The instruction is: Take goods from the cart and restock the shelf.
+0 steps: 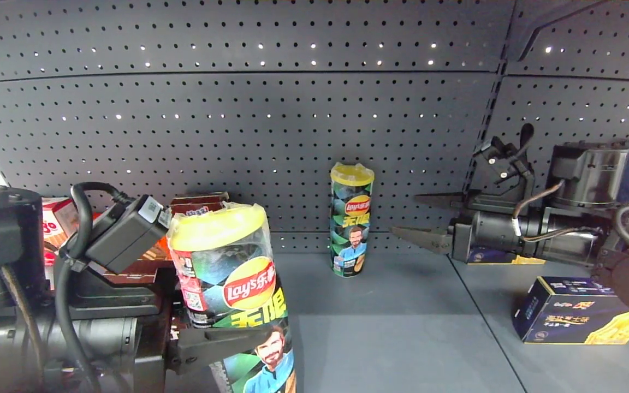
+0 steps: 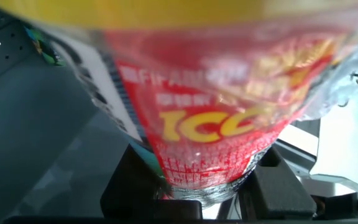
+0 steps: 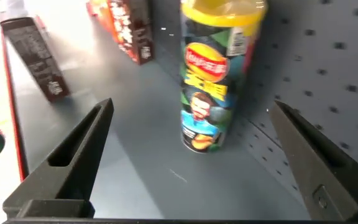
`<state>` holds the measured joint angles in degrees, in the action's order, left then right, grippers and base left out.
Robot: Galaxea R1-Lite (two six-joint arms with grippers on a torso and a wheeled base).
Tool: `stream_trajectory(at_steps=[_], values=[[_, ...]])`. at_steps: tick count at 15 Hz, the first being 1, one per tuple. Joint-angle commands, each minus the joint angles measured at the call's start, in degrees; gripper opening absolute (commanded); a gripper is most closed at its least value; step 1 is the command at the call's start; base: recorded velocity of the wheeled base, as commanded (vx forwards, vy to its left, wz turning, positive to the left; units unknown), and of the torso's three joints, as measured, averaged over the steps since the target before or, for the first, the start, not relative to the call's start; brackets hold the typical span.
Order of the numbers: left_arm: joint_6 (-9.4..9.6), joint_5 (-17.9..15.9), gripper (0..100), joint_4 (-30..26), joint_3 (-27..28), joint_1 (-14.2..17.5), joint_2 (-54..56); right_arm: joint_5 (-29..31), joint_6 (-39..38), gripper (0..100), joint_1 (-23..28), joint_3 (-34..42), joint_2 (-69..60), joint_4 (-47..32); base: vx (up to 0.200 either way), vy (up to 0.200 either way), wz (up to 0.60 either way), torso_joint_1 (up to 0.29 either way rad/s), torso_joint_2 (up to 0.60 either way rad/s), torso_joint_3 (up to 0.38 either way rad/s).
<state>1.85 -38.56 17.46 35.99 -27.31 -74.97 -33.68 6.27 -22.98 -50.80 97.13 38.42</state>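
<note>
A chip can (image 1: 351, 219) with a yellow lid stands upright on the grey shelf (image 1: 391, 322) near the pegboard back; in the right wrist view this chip can (image 3: 215, 78) stands ahead of the fingers. My right gripper (image 1: 421, 218) is open, a short way to the can's right, with nothing between its fingers (image 3: 79, 155). A second chip can (image 1: 235, 295) with a yellow lid is upright at the front left, and my left gripper (image 1: 205, 344) is shut on it; this held can (image 2: 222, 112) is pressed close in the left wrist view.
Red and brown snack boxes (image 1: 197, 204) stand at the back left of the shelf, behind the left arm. A dark blue and yellow box (image 1: 579, 316) lies on the shelf at the right, under the right arm. Bare shelf lies between the two cans.
</note>
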Motion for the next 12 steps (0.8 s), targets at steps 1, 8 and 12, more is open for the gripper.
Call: stream_trajectory(at_steps=[1,8,12], values=[[-0.01,0.0,0,0.1,0.7,0.2,-0.5,-0.9,0.0,100,0.0,-0.8,2.9,0.9,0.000,0.000,0.00,0.000,0.00,0.000],[0.08,-0.1,0,0.0,3.3,0.1,-2.9,-1.6,0.1,100,0.0,-5.5,9.8,1.3,0.000,0.000,0.00,0.000,0.00,0.000],[0.08,-0.3,0,0.0,3.4,-0.1,-3.3,-1.6,0.2,100,-0.1,-8.6,14.6,1.3,0.000,0.000,0.00,0.000,0.00,0.000]])
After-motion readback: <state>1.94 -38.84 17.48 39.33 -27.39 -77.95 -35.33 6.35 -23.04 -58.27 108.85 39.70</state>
